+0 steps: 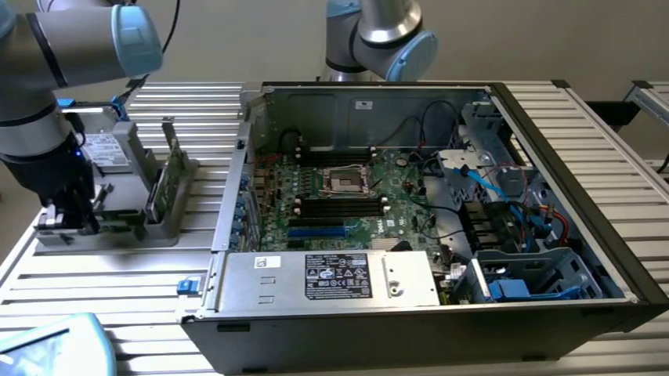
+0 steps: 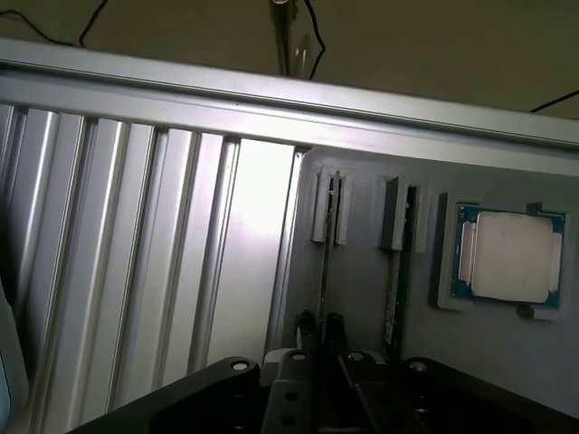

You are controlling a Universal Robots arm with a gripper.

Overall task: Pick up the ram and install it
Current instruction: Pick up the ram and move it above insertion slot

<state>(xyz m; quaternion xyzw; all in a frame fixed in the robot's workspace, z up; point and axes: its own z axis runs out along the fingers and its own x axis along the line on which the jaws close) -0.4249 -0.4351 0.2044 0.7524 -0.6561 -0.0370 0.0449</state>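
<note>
Early in the job, by the look of things: pick-up under way, install not begun. Working low at the grey holder on the ribbed table, at the exterior view's left, well apart from the open computer case. Gripper down over the holder's near slot.

From the wrist view, pinching the ram with the gripper: jaws narrow, one fingertip either side of the stick's thin upper edge, seemingly closed on it. Not lifted yet. Seated in its slot of the holder, just beside a second green card in the next slot, with the processor farther along.

Left undone, as a judgement: the lift, the carry right to the motherboard, and the seating in one of the dark memory slots, none visibly filled.

Standing on its long edge, flat faces upright. Long axis level and parallel to the table's ribs, so running left to right in the exterior view. Much the same line as the memory slots, as far as can be judged.
</note>
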